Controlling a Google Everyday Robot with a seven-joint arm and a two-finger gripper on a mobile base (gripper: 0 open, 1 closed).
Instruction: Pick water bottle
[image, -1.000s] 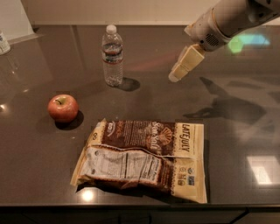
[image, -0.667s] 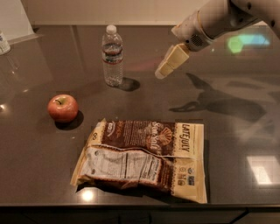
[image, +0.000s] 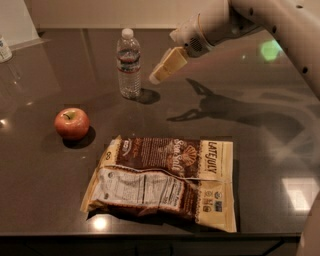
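Observation:
The water bottle is a small clear ribbed bottle with a white cap and a dark label band. It stands upright at the back of the dark table. My gripper hangs on the white arm coming in from the upper right. It is just to the right of the bottle, at about the height of its label, and a small gap separates them. The gripper holds nothing.
A red apple sits left of centre, nearer than the bottle. A large brown and cream snack bag lies flat near the front edge. A small white-labelled container stands at the far left edge.
My gripper has moved left and a little lower, from well right of the bottle to close beside it. The bottle, apple and bag have not moved.

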